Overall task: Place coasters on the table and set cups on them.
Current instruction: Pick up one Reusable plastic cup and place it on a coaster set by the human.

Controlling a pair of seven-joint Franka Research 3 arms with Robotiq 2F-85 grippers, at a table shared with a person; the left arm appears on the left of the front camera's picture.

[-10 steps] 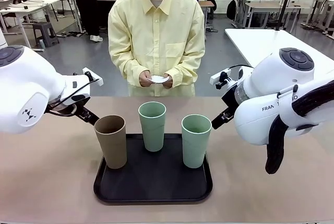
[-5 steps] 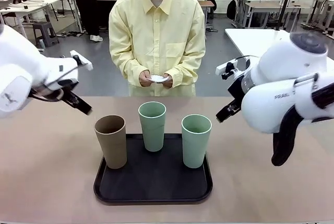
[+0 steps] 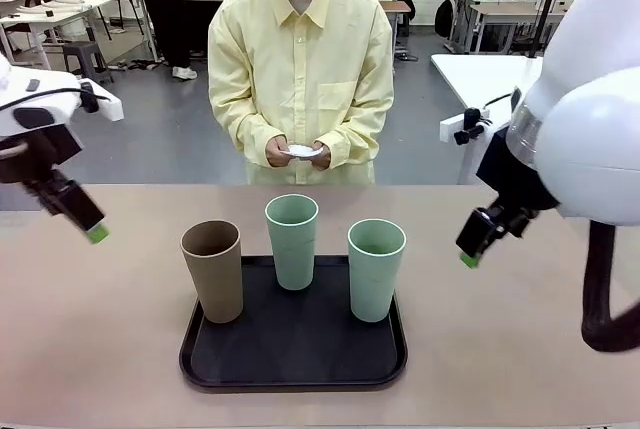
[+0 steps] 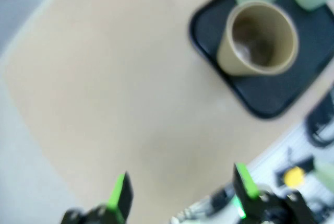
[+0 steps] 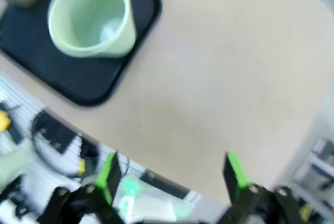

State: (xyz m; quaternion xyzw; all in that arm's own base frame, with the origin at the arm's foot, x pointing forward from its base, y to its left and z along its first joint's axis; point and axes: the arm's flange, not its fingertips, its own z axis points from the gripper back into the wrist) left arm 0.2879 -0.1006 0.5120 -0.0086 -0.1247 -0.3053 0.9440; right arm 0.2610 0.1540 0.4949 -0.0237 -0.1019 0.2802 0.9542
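Fingers spread, empty; cups on black tray; person holds coasters

- A pale green cup stands upright and empty near a corner of the black tray.
- The tray lies on the beige table.
- The right pincer hangs above the table, jaws spread wide, picture blurred.

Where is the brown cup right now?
In the front view, the brown cup stands upright on the left side of the black tray, beside the middle green cup.
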